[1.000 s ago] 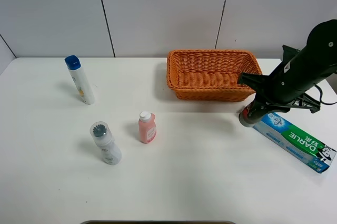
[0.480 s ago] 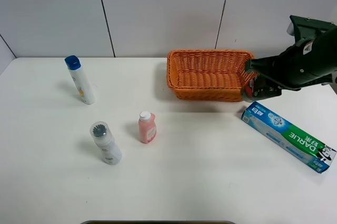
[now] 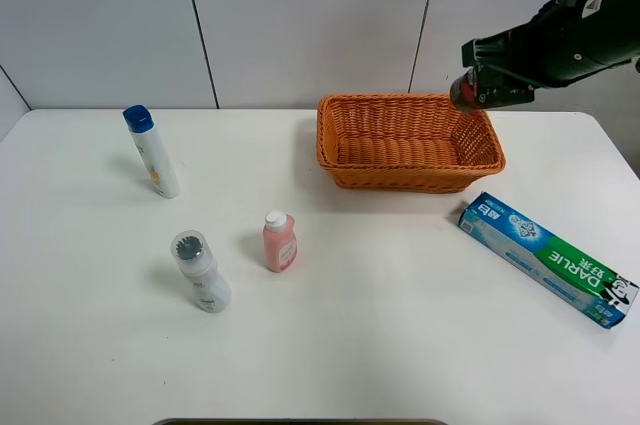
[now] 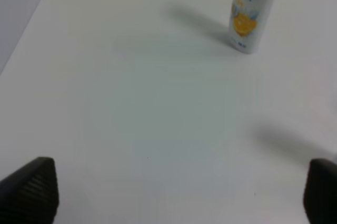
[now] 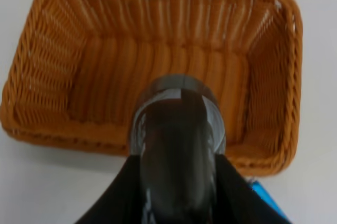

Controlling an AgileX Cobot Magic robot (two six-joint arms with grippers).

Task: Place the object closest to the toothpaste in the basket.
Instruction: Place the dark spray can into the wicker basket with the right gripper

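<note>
**Can lifted clear and carried over the basket**

A second ago the right gripper (image 3: 478, 88) sat low at the tabletop (image 3: 400, 325), just beside the end of the toothpaste (image 3: 548, 257). It has since risen and swung away from the box, and now hangs high with the basket (image 3: 400, 177) beneath it. Its jaws are clenched on a dark can (image 3: 463, 91), which points down at the basket's floor in the wrist view. The can is in the air, touching neither wicker nor tabletop. It sits over the corner of the basket rather than the middle.

The pick looks done and the carry nearly so. What seems left is to lower the can and let it go.

The left gripper (image 4: 176, 190) is spread wide and holds nothing.
</note>
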